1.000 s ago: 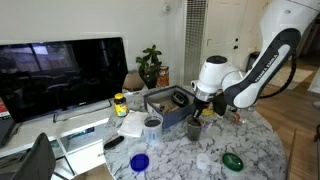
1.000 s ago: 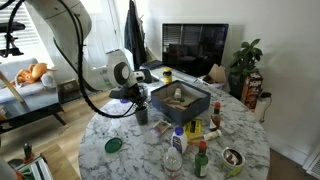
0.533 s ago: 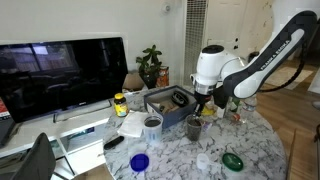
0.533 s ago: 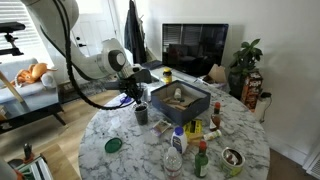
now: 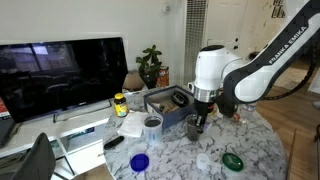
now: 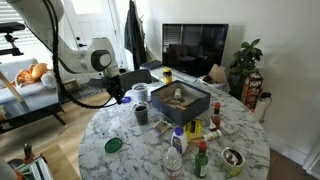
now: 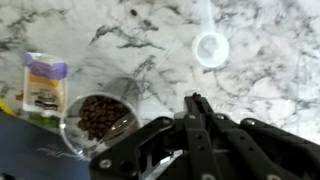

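Observation:
My gripper (image 5: 203, 104) hangs over the round marble table (image 5: 245, 140), just above a dark cup (image 5: 194, 126). In the other exterior view the gripper (image 6: 121, 95) is up and to the left of that cup (image 6: 141, 113). In the wrist view the fingers (image 7: 196, 100) are pressed together with something small between them. Below them a glass cup of dark coffee beans (image 7: 100, 120) stands on the marble. A small white scoop (image 7: 210, 47) lies farther off and a pale packet (image 7: 44, 80) lies beside the cup.
A dark open box (image 6: 180, 100) with items inside stands mid-table, also shown in an exterior view (image 5: 163, 100). Bottles and jars (image 6: 176, 150) crowd the near side. A green lid (image 5: 232, 160), a blue lid (image 5: 139, 162) and a yellow jar (image 5: 120, 103) sit around. A TV (image 5: 60, 70) stands behind.
The arm has risen and pulled away from the dark cup; the gripper now hangs higher and farther from the box. The objects on the table have not moved.

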Controlling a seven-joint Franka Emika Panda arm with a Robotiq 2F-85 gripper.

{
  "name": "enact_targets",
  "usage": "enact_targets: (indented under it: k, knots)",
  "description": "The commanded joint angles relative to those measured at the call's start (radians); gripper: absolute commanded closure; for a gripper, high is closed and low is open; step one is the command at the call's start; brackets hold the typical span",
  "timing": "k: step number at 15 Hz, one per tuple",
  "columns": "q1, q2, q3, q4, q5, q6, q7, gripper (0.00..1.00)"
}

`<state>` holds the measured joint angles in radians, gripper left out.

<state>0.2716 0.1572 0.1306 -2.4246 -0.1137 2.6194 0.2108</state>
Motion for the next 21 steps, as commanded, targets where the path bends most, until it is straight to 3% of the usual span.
enact_targets:
  k: [1, 7, 12, 21]
  knots:
    - [-0.016, -0.008, 0.069, -0.06, 0.117, -0.022, -0.08, 0.98]
    - [-0.011, 0.015, 0.085, -0.11, 0.118, 0.013, -0.072, 0.98]
    - [-0.013, 0.066, 0.089, -0.129, 0.12, 0.128, -0.09, 0.98]
    - [0.013, 0.178, 0.035, -0.131, 0.074, 0.324, -0.052, 0.98]
